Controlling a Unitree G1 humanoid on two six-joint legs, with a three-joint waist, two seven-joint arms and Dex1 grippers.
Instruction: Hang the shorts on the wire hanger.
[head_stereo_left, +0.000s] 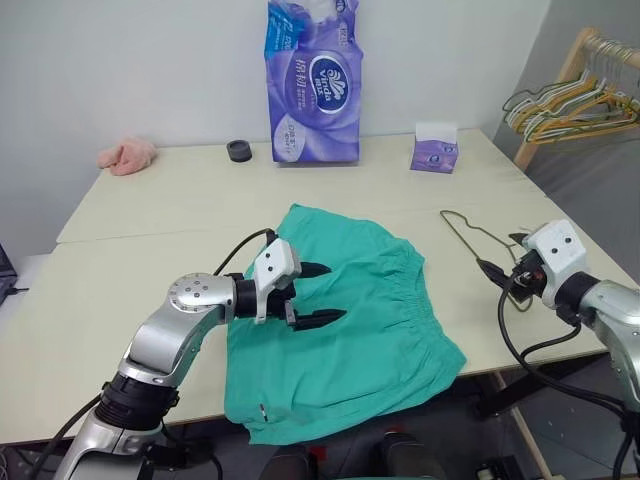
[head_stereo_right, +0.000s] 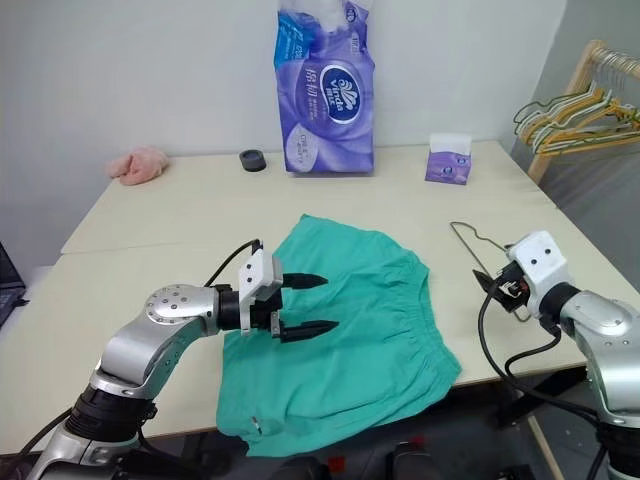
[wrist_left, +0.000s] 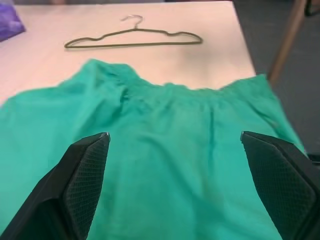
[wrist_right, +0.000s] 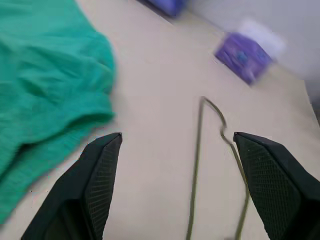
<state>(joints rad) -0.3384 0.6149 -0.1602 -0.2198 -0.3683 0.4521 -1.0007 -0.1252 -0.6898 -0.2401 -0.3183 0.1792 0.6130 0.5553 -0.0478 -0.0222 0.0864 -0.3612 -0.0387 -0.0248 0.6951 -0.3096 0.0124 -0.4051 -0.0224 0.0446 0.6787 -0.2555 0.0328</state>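
Hovering my left gripper (head_stereo_left: 318, 293) over the shorts (head_stereo_left: 355, 340), fingers spread wide, holding nothing. They're lying flat on the table (head_stereo_left: 150, 250), with the wire hanger (head_stereo_left: 478, 243) just beside them. My right gripper (wrist_right: 180, 190) is partly open, empty, over the hanger.

Pale beige tabletop (head_stereo_left: 150, 250) carries teal shorts (head_stereo_left: 350, 330) spread flat near the front edge, with the wire hanger (head_stereo_left: 478, 243) lying flat just beside them, apart. At the back: pink cloth (head_stereo_left: 127, 155), small black ring (head_stereo_left: 238, 150), upright purple tissue pack (head_stereo_left: 313, 85), small purple tissue box (head_stereo_left: 435, 150).
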